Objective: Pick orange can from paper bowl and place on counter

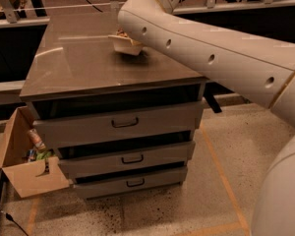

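dim warm light; glare on counter (78,68); tool hidden behind arm (211,58)

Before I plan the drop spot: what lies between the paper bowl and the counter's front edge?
Only bare counter, as the camera view shows. The jaws are hidden behind the arm at the paper bowl.
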You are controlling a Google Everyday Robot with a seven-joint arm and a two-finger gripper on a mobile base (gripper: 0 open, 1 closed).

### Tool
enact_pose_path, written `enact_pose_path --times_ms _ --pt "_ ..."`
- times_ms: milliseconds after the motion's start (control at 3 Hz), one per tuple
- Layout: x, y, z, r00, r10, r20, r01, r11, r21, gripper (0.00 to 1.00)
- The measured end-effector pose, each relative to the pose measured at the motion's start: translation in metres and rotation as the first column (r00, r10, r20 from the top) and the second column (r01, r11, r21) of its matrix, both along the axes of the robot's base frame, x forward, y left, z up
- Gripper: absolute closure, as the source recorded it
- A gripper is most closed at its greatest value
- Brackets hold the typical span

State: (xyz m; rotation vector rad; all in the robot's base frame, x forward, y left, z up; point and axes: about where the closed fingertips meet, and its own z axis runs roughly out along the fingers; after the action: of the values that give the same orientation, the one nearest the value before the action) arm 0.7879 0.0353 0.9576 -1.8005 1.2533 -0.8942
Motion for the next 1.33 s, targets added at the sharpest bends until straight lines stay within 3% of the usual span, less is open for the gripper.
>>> enact_pose_path --times_ms 333,667,1000,1333 --pt "0.005 -0.012 0.003 0.9976 -0.066 0.019 0.064 0.992 0.110 1.00" --pt "0.008 -0.024 0.002 0.9901 -0.140 -0.006 0.138 0.964 0.227 1.00" --pt "0.009 -0.034 -0.005 0.9765 -0.201 -0.076 0.215 0.916 0.339 1.00" --pt "0.007 -0.035 -0.013 0.9670 -0.213 -0.139 0.252 0.876 0.411 1.00"
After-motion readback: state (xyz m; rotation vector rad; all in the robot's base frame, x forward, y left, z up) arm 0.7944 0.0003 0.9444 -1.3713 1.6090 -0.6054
